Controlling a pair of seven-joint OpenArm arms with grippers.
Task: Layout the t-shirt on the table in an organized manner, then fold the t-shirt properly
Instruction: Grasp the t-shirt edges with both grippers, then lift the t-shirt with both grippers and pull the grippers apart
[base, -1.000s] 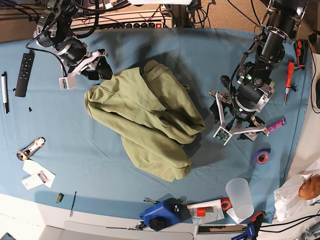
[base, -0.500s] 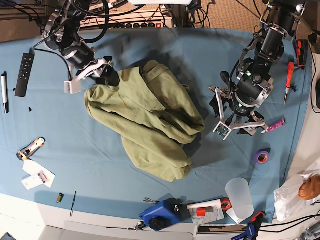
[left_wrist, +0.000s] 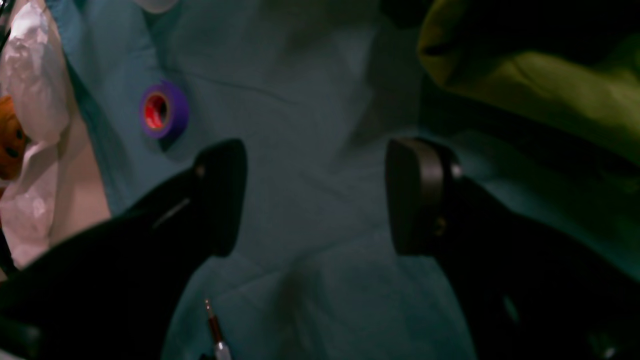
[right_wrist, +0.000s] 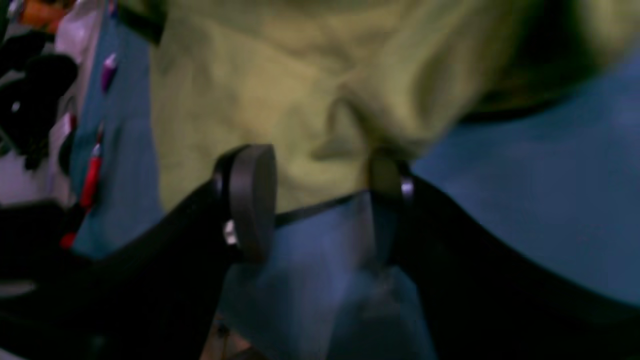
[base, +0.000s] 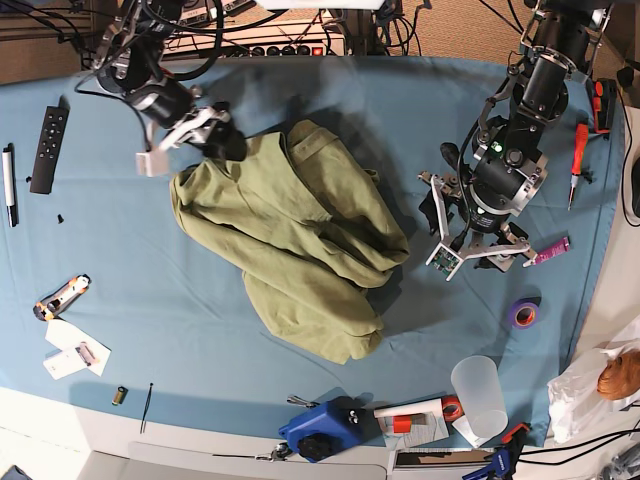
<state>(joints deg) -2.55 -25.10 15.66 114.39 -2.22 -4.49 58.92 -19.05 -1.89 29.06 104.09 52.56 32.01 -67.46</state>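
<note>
Olive cloth, one t-shirt, lies bunched mid-table. My right wrist view shows its hem between the right fingers, spread and not pinching; from the base view I can't see that gap. My left fingers are spread over bare table, shirt just beside one, one purple tape roll beyond the other. Base counts two arms.
</note>
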